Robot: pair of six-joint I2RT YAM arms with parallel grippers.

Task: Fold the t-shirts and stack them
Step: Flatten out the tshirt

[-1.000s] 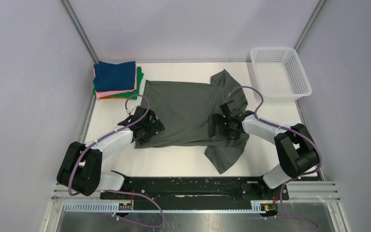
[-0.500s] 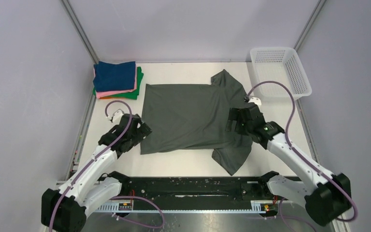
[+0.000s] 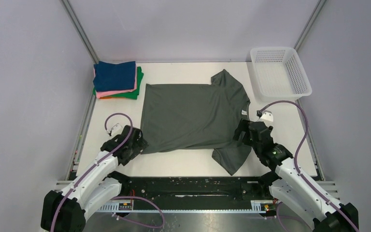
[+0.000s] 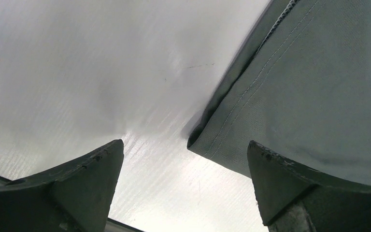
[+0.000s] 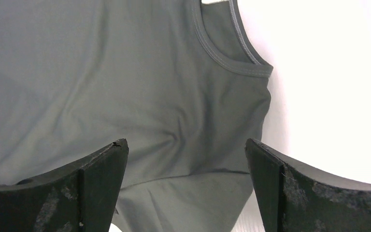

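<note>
A large dark grey-green t-shirt (image 3: 188,116) lies spread on the white table, one sleeve at the back right and one at the near right. My left gripper (image 3: 134,144) is open and empty at its near left corner; the hem corner (image 4: 207,137) lies between my fingers. My right gripper (image 3: 244,135) is open and empty over the near right sleeve (image 5: 198,198), with the collar (image 5: 222,53) ahead of it. A stack of folded t-shirts, navy blue (image 3: 115,75) on top, then pink, orange and green, sits at the back left.
A white mesh basket (image 3: 280,72) stands at the back right corner. Metal frame posts and grey walls close in both sides. The black rail with the arm bases (image 3: 188,186) runs along the near edge.
The left gripper drew back toward the near edge, and the right one moved to the right. The shirt's left side now lies flat and smooth. The right arm has risen, and both arms have drawn back toward their bases.
</note>
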